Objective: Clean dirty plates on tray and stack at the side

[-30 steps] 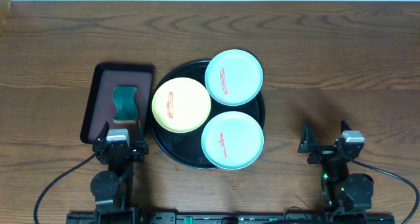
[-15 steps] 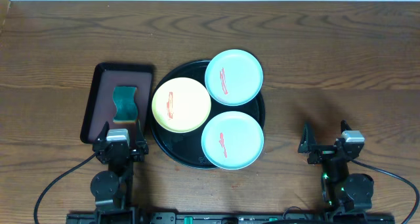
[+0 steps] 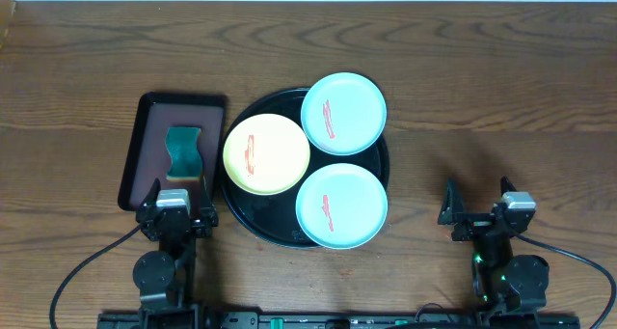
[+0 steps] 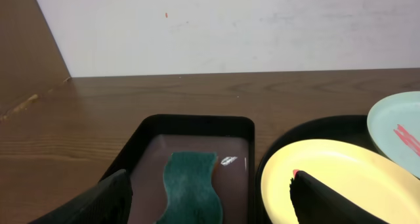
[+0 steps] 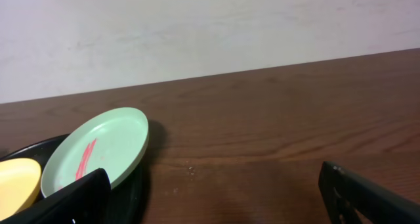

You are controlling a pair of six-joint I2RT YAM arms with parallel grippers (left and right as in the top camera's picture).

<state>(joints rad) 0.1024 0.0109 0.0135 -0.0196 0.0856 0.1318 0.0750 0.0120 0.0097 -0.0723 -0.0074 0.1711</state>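
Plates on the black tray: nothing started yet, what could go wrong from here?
1. The far mint plate sits tilted on the tray rim, close against the yellow plate; gripping it may tip it or nudge its neighbour.
2. The sponge lies flat inside the walled brown tray; the open left gripper might catch a wall.
3. Wiping could slide a small plate on the glossy tray.
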